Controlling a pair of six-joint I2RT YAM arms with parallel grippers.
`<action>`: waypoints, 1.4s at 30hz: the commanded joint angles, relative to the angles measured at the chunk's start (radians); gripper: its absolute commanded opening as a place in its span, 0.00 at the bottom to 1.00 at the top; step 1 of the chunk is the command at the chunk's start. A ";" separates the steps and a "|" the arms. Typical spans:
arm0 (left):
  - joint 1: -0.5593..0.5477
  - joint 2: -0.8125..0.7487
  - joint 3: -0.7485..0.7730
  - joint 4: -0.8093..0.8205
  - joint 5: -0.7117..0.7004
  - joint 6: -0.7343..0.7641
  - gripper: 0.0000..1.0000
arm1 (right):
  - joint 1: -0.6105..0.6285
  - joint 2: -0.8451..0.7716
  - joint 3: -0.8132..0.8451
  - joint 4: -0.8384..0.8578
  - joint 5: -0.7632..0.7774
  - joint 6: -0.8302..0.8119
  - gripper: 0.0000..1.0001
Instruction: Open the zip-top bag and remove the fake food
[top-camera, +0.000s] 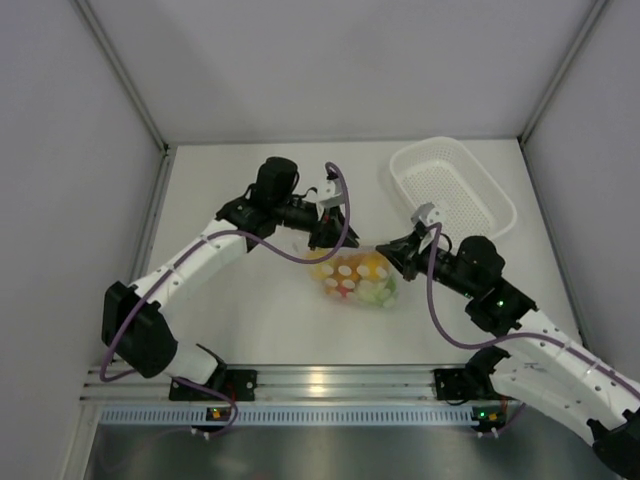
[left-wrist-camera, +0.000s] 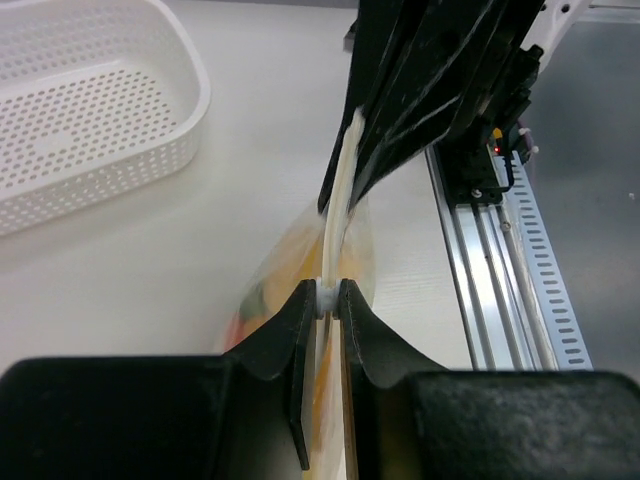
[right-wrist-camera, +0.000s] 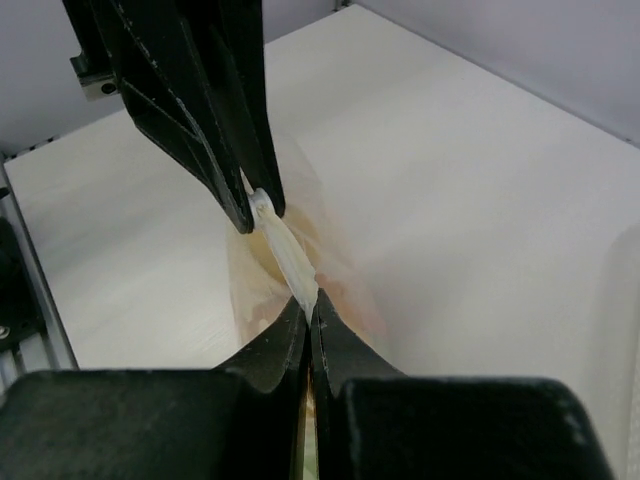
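Observation:
The clear zip-top bag (top-camera: 358, 276) with white dots hangs between both grippers above the table's middle. The fake food (top-camera: 350, 278) is inside it: yellow, orange, red and pale-green pieces. My left gripper (top-camera: 322, 238) is shut on the bag's white top strip at its left end; in the left wrist view the gripper (left-wrist-camera: 329, 300) pinches the strip (left-wrist-camera: 338, 205). My right gripper (top-camera: 400, 252) is shut on the strip's right end; in the right wrist view the gripper (right-wrist-camera: 308, 305) pinches the strip (right-wrist-camera: 285, 250). The strip looks closed between them.
A white perforated oval basket (top-camera: 497, 195) stands at the back right, also in the left wrist view (left-wrist-camera: 185, 120). Grey walls enclose the table on three sides. An aluminium rail (top-camera: 330, 380) runs along the near edge.

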 joint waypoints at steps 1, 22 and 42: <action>0.067 0.003 0.011 -0.056 -0.041 0.037 0.00 | -0.010 -0.088 0.023 0.014 0.208 0.052 0.00; 0.288 -0.045 0.014 -0.143 -0.076 -0.115 0.27 | -0.023 -0.286 -0.013 -0.115 0.349 0.083 0.00; -0.033 0.125 0.267 -0.140 -0.137 -0.043 0.71 | -0.021 -0.314 -0.050 -0.109 0.090 0.011 0.00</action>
